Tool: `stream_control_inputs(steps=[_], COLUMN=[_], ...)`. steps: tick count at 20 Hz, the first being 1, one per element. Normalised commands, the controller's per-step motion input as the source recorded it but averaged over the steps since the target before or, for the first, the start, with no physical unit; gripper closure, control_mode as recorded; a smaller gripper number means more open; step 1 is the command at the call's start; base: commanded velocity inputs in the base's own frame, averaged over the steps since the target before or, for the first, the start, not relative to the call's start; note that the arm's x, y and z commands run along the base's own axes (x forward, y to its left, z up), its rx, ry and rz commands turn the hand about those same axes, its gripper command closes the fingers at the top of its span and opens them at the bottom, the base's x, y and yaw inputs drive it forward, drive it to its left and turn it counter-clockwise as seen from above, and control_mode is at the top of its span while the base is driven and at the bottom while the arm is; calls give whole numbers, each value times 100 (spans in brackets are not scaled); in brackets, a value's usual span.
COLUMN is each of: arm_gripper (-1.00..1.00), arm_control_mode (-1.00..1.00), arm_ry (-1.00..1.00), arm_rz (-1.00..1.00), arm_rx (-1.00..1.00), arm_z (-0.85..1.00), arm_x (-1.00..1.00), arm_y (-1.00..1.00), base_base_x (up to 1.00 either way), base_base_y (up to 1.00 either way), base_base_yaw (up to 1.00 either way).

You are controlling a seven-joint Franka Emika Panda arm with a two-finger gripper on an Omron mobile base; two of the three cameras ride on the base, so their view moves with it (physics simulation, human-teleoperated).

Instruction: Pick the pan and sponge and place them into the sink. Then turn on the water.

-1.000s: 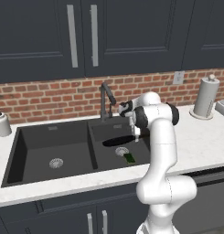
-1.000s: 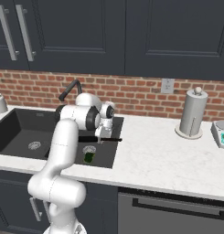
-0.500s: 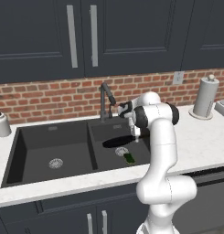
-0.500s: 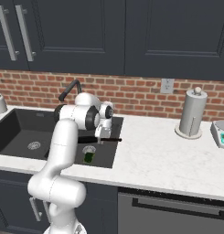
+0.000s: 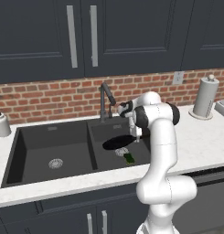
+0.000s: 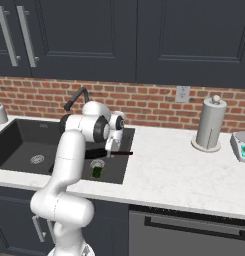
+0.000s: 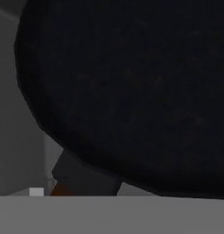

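The black pan [image 5: 118,142] lies in the right basin of the dark sink [image 5: 54,132], its thin handle [image 6: 120,153] reaching out over the counter edge. My gripper [image 5: 136,135] hangs right over that handle, open, with nothing held. From the hand view the pan [image 7: 131,91] is a broad black disc very close below. The green sponge [image 5: 129,158] rests on the basin floor beside the silver drain [image 5: 122,151], just in front of the pan; it is also in the right base view [image 6: 97,172]. No water runs from the dark faucet [image 5: 105,98].
A white soap dispenser [image 5: 1,123] stands left of the sink. A paper towel roll [image 6: 210,123] and a small scale [image 6: 242,146] stand on the counter to the right. The left basin [image 5: 56,162] holds just its drain. Brick wall and dark cabinets rise behind.
The jaws have spread and let go of the pan's handle. The pan has settled slightly lower in the right basin. The arm has hardly moved.
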Motion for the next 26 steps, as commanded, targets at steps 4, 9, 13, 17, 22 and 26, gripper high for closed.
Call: stream_control_inputs(steps=[4, 9, 13, 17, 22, 26], arm_gripper=[-100, -100, -100, -100, -100, -100], arm_control_mode=[-100, -100, -100, -100, -100, -100], arm_ry=[-1, -3, -6, -8, -8, -7], arm_rz=[13, 10, 7, 3, 0, -4], arm_rx=[18, 21, 22, 22, 22, 25], arm_z=[26, 47, 61, 57, 59, 43], arm_x=[0, -4, -18, -19, -28, -28], arm_y=[0, 0, 0, 0, 0, 0], base_base_x=[0, 0, 0, 0, 0, 0], base_base_y=[0, 0, 0, 0, 0, 0], base_base_yaw=[0, 0, 0, 0, 0, 0])
